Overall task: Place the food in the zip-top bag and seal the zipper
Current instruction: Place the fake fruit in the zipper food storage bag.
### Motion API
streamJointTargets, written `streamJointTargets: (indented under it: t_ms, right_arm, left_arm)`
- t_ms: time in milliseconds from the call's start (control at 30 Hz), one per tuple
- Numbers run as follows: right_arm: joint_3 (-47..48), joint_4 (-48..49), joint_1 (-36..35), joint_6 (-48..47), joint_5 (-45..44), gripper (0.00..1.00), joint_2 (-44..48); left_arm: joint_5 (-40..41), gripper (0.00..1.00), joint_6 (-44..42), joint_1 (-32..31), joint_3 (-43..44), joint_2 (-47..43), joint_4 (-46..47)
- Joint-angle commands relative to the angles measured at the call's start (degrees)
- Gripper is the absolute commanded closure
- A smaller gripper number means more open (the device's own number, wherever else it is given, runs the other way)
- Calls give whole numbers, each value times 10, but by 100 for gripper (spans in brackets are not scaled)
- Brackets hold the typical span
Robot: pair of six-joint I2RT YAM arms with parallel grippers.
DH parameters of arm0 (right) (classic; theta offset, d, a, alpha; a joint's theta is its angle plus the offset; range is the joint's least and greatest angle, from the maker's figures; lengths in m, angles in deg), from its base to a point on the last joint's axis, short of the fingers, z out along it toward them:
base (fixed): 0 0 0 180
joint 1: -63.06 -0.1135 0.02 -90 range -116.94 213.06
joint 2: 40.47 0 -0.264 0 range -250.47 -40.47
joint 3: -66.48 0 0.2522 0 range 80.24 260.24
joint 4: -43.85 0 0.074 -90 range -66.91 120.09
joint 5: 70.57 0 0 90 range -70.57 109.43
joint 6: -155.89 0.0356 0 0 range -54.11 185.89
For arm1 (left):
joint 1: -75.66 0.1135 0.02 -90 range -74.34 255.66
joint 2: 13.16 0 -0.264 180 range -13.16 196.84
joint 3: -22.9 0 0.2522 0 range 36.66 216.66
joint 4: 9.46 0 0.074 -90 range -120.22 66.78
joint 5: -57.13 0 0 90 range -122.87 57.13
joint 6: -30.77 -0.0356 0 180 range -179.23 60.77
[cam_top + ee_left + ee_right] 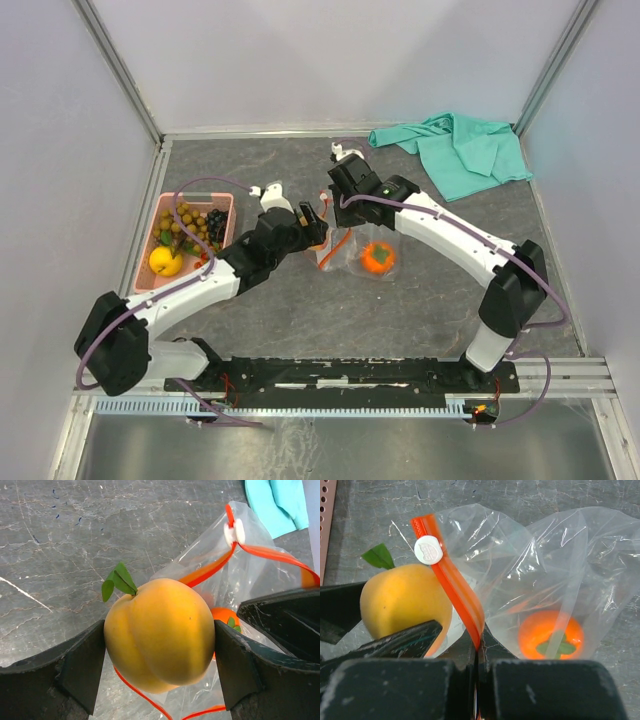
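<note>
My left gripper [160, 645] is shut on the yellow-orange fruit [159, 632], which has a green leaf, and holds it at the open mouth of the clear zip-top bag [260, 575]. My right gripper [479, 647] is shut on the bag's orange-red zipper strip [457, 592] and holds that edge up. The white slider [428, 550] sits on the strip. The orange [551, 635] lies inside the bag [545, 570]. In the top view the bag [360, 252] lies mid-table with the orange [378, 257] in it. The lemon [165, 261], brown berries [182, 222] and dark grapes [215, 218] lie in the pink basket [228, 203].
A teal cloth [462, 148] lies at the back right. The pink basket stands at the left by the wall. The table top [420, 300] is dark grey stone pattern, fenced by white walls.
</note>
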Motion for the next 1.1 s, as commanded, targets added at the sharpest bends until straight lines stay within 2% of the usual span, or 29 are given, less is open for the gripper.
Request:
streamJointTargets:
  t_ms: [0, 100, 233, 533, 833, 1067]
  right_arm:
    - [18, 35, -2, 11, 1, 98, -8]
    - [17, 41, -3, 11, -3, 98, -17]
    - [22, 46, -2, 8, -1, 98, -24]
    - [22, 42, -2, 9, 23, 98, -27]
    - [13, 46, -2, 11, 57, 98, -12]
    - [10, 56, -2, 20, 82, 98, 5]
  left_arm:
    - [7, 59, -35, -2, 15, -55, -6]
    - [-38, 59, -23, -2, 1, -92, 9]
    - [-96, 62, -33, -2, -40, -133, 73]
    - [-219, 65, -82, -2, -86, -150, 147]
    - [-154, 64, -97, -3, -78, -99, 137]
    - [-61, 61, -72, -2, -37, -63, 58]
